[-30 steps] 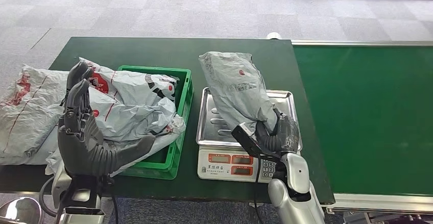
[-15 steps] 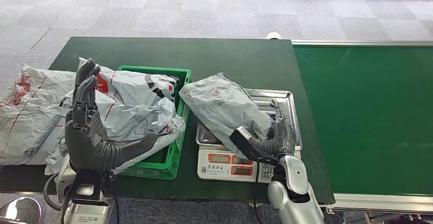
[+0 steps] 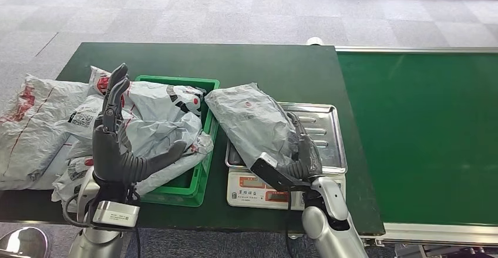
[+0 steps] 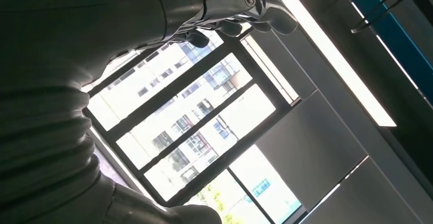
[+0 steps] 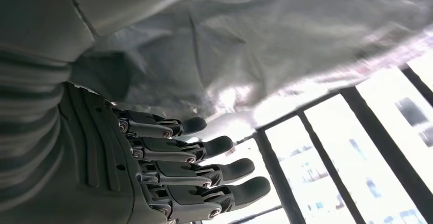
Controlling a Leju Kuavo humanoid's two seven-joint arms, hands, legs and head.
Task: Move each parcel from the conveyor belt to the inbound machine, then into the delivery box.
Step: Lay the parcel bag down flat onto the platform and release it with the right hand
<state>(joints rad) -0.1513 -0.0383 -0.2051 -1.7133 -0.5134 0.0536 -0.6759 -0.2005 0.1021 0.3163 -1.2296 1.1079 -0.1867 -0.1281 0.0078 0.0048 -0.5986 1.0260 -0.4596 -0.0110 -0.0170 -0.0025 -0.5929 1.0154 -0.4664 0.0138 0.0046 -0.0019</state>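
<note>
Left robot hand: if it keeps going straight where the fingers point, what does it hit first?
The left robot hand is raised, open, fingers pointing up and away over the heaped parcels in the green crate. Probably nothing first: it looks above the heap, though depth is unclear.

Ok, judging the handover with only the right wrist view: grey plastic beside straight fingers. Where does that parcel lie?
Observer: The grey parcel lies across the scale tray's left part, its far end overhanging toward the green crate.
Operator: And the right hand?
Observer: The right hand is at the parcel's near end; whether it grips, I cannot tell.
Operator: Left hand free?
Observer: The left hand is raised, fingers spread, holding nothing, near the heaped parcels.
</note>
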